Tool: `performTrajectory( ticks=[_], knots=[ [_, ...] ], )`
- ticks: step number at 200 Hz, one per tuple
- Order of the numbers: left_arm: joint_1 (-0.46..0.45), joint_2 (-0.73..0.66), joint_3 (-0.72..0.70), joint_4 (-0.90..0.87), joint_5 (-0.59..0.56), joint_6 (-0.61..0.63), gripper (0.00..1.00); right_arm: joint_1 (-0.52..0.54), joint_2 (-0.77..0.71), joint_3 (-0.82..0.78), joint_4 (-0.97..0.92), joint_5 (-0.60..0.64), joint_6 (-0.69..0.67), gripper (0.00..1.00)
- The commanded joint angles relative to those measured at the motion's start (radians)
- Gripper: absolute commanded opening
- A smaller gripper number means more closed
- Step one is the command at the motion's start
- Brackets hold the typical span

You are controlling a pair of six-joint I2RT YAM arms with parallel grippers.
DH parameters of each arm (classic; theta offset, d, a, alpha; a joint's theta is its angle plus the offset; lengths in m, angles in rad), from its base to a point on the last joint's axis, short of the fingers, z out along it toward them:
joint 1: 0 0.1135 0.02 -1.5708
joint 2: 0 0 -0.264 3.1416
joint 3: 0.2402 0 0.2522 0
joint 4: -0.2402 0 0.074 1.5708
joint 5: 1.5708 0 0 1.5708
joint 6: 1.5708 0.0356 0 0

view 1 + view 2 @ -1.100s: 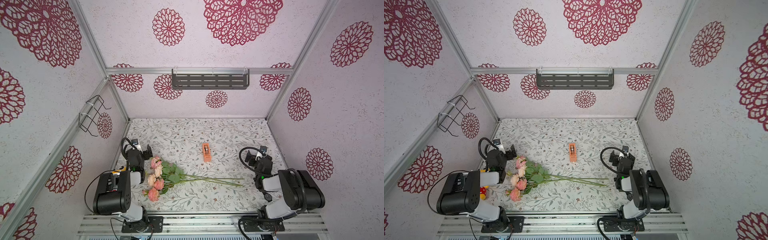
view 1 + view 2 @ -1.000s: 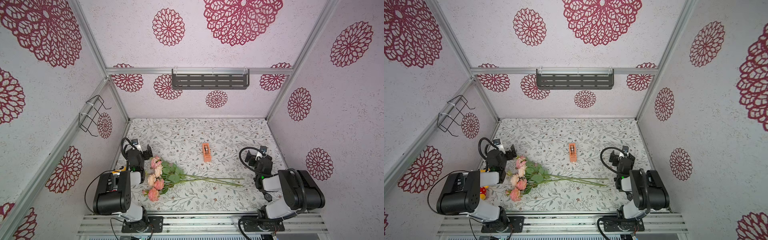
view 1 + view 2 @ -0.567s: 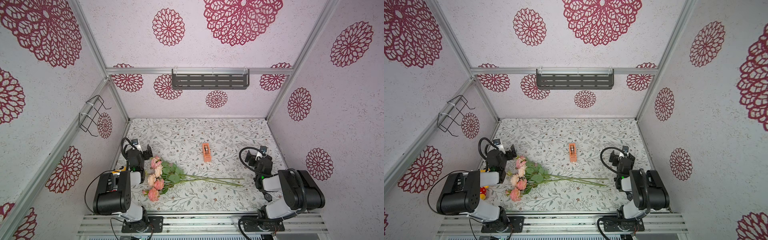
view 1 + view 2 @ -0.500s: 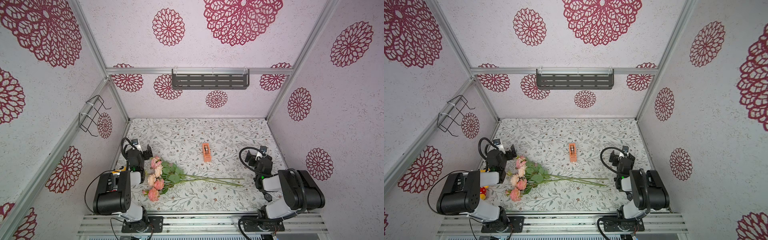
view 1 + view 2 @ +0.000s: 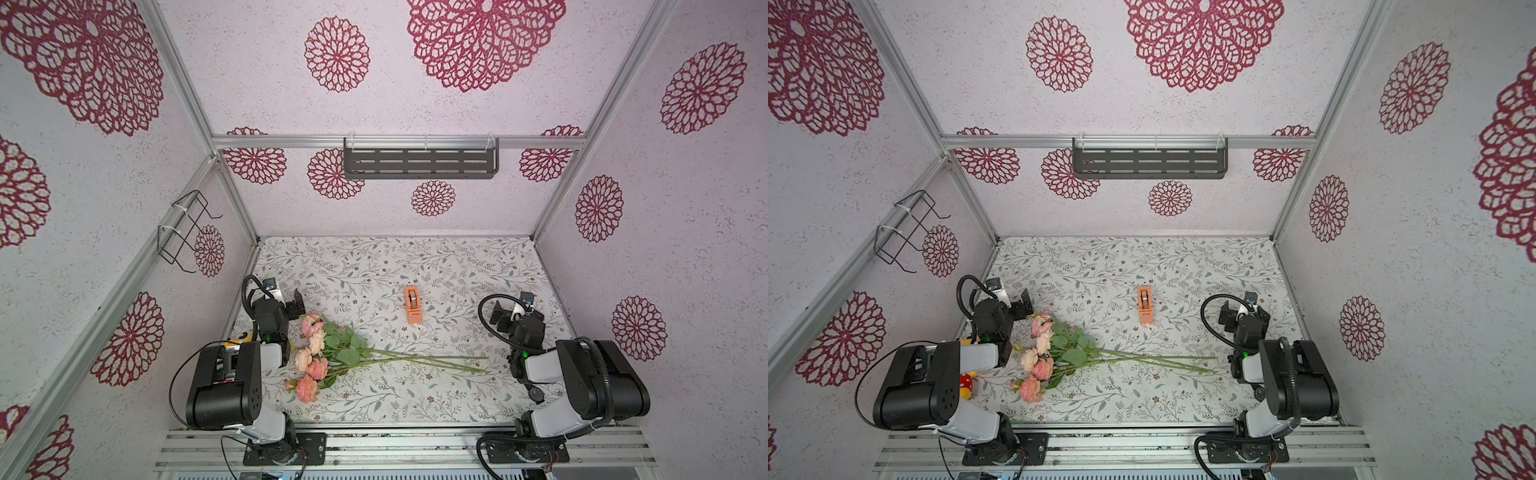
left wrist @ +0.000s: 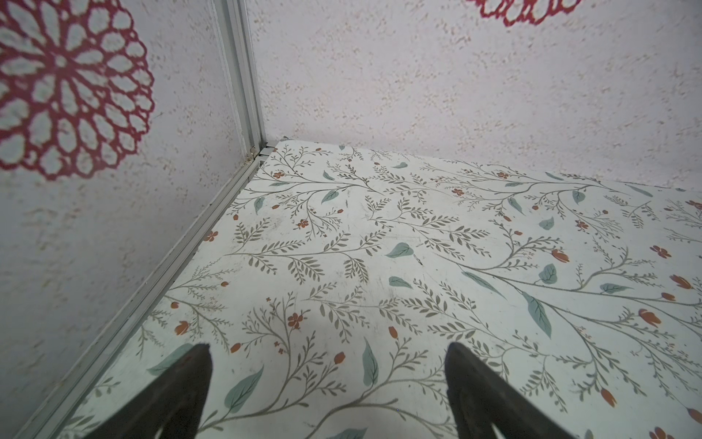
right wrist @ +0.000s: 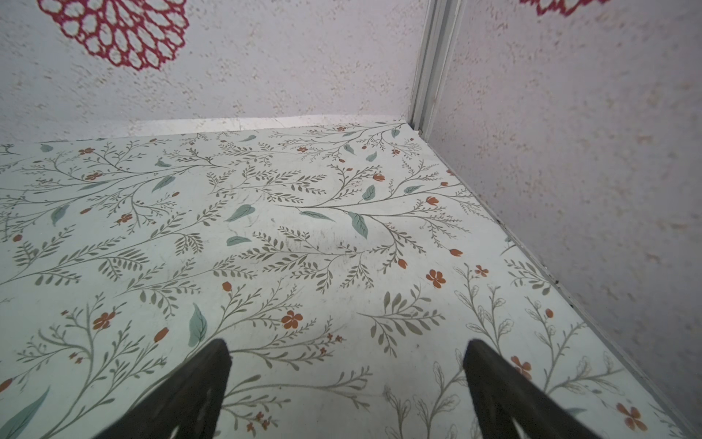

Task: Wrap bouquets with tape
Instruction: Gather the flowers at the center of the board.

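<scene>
Though near bouquet [image 5: 347,354], tape [image 5: 412,306] apart.

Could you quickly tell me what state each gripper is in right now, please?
The left gripper is open and holds nothing.
The right gripper is open and holds nothing.

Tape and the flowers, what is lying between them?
Nothing. Only bare flowery table shows between the tape and the bouquet, seen in both top views.
</scene>
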Motion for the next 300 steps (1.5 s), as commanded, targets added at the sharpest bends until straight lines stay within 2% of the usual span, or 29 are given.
performTrajectory(
  ticks=[1, 13, 23, 32, 44, 51, 60, 67, 80, 91, 100, 109, 120, 141, 162, 178, 192, 221, 259, 300],
  knots=[
    [0.011, -0.015, 0.002, 0.029, -0.053, -0.040, 0.98, 0.007, -0.067, 0.033, -0.048, 0.040, 0.001, 0.99],
    [0.008, -0.110, 0.033, -0.100, -0.077, -0.044, 0.98, 0.023, -0.197, 0.075, -0.224, 0.036, -0.021, 0.99],
    [0.001, -0.217, 0.075, -0.259, -0.023, -0.039, 0.98, 0.027, -0.316, 0.110, -0.335, 0.016, 0.017, 0.99],
    [0.000, -0.309, 0.112, -0.352, 0.018, -0.090, 0.98, 0.027, -0.410, 0.130, -0.375, -0.035, 0.076, 0.99],
    [0.000, -0.406, 0.154, -0.462, -0.008, -0.305, 0.98, 0.027, -0.507, 0.136, -0.405, -0.090, 0.245, 0.99],
    [0.002, -0.455, 0.183, -0.577, -0.060, -0.471, 0.98, 0.021, -0.567, 0.154, -0.531, -0.100, 0.349, 0.99],
    [0.015, -0.511, 0.238, -0.826, -0.104, -0.600, 0.98, 0.019, -0.613, 0.146, -0.556, -0.066, 0.423, 0.99],
    [0.019, -0.538, 0.243, -0.915, -0.160, -0.677, 0.98, 0.014, -0.628, 0.134, -0.538, -0.152, 0.403, 0.99],
    [0.042, -0.561, 0.211, -0.898, -0.008, -0.643, 0.98, 0.023, -0.609, 0.168, -0.574, -0.412, 0.361, 0.99],
    [0.043, -0.562, 0.202, -0.891, 0.094, -0.629, 0.98, 0.071, -0.563, 0.228, -0.652, -0.551, 0.352, 0.99],
    [0.041, -0.551, 0.205, -0.901, 0.176, -0.615, 0.98, 0.158, -0.520, 0.270, -0.715, -0.655, 0.280, 0.99],
    [0.030, -0.537, 0.209, -0.909, 0.244, -0.603, 0.98, 0.276, -0.471, 0.323, -0.815, -0.695, 0.178, 0.99],
    [-0.002, -0.527, 0.205, -0.890, 0.297, -0.565, 0.98, 0.425, -0.407, 0.391, -0.949, -0.661, 0.052, 0.99],
    [-0.087, -0.525, 0.238, -0.929, 0.262, -0.491, 0.98, 0.659, -0.284, 0.480, -1.111, -0.607, -0.158, 0.99],
    [-0.118, -0.519, 0.262, -0.957, 0.291, -0.445, 0.98, 0.823, -0.171, 0.532, -1.180, -0.570, -0.315, 0.99],
    [-0.119, -0.513, 0.257, -0.949, 0.315, -0.440, 0.98, 0.901, -0.103, 0.553, -1.180, -0.561, -0.393, 0.95],
    [-0.119, -0.501, 0.256, -0.941, 0.322, -0.427, 0.98, 0.941, -0.051, 0.578, -1.192, -0.545, -0.461, 0.89],
    [-0.118, -0.452, 0.301, -0.995, 0.321, -0.425, 0.98, 0.961, 0.051, 0.650, -1.219, -0.453, -0.496, 0.85],
    [-0.118, -0.439, 0.291, -0.961, 0.389, -0.406, 0.98, 0.959, 0.198, 0.762, -1.273, -0.364, -0.518, 0.82],
    [-0.118, -0.483, 0.265, -0.944, 0.391, -0.396, 0.98, 0.956, 0.322, 0.888, -1.357, -0.359, -0.521, 0.75]
  ],
)
